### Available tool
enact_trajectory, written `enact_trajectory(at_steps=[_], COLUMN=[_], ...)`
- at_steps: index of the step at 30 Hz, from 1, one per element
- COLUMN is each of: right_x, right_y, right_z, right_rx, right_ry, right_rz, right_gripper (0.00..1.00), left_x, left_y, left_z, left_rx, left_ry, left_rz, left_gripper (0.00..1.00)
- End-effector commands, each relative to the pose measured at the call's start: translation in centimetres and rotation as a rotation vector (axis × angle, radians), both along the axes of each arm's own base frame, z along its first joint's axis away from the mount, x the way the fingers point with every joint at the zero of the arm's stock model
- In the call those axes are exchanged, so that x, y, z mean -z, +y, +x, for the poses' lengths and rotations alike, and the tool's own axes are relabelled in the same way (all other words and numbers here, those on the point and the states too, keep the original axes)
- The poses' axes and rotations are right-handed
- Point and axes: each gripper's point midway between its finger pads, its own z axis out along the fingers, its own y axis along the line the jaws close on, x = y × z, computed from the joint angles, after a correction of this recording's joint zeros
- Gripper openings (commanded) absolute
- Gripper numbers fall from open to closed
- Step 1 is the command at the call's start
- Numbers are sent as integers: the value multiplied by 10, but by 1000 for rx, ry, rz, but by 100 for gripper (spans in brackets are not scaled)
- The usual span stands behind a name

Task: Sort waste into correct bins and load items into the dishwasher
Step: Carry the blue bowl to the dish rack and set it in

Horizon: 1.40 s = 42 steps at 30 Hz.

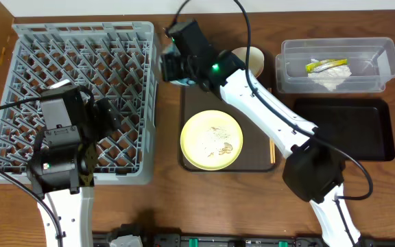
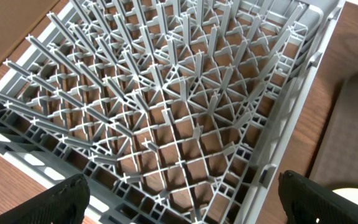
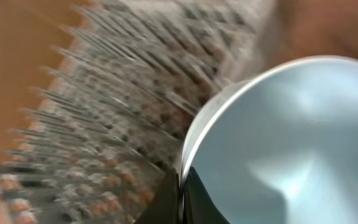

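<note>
Light blue bowl (image 3: 278, 143) is pinched at its rim by the right hand (image 3: 180, 186), fingers clamped tight on the edge. In the overhead view the bowl is held near the far left corner of the brown serving tray (image 1: 249, 159), just beside the right wall of the grey dish rack (image 1: 19, 31). The right wrist view is blurred; whether the bowl is clear of the tray cannot be told.

Step judged: dish loading, bowl first. Next move calls for the bowl to be carried over the rack wall and set down between the pegs.

In the way: the left hand (image 2: 188, 199) hangs over the rack's right half, fully open and holding nothing. The far rows are free, so a drop there is likely safest.

Left to do: yellow plate (image 1: 196, 149) with food scraps (image 1: 219, 140) on the serving tray, chopsticks (image 1: 272, 149) at its right edge, and a pale bowl (image 1: 252, 58) behind the right arm. Napkin (image 1: 329, 77) and wrapper (image 1: 324, 65) lie in the clear tub (image 1: 290, 65). Nothing is seen in the black tray (image 1: 348, 130).
</note>
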Motion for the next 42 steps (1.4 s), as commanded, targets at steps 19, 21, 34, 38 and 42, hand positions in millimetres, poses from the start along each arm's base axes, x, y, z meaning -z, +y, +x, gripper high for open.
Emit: enact_trajectory(at_steps=[19,21,34,38,42], right_x=[-41,-28,-15,-2,19], right_y=[153,157,161,163,165], right_z=[-92,-95,-140,-150,-146], right_rx=[-394,-420,-679,-732,-715], right_ry=[1,48,90,71,100], right_rz=[637,655,707,682,664], right_gripper=[1,1,1,1,1], left_x=[-9,-9,-9,-9,-9], left_y=[3,3,3,3,3], left_z=[1,1,1,1,1], left_rx=[-19,-19,-19,-19,-19], left_ry=[-22,-22,-22,-22,-22], left_rz=[2,2,2,2,2], left_gripper=[98,98,98,98,98])
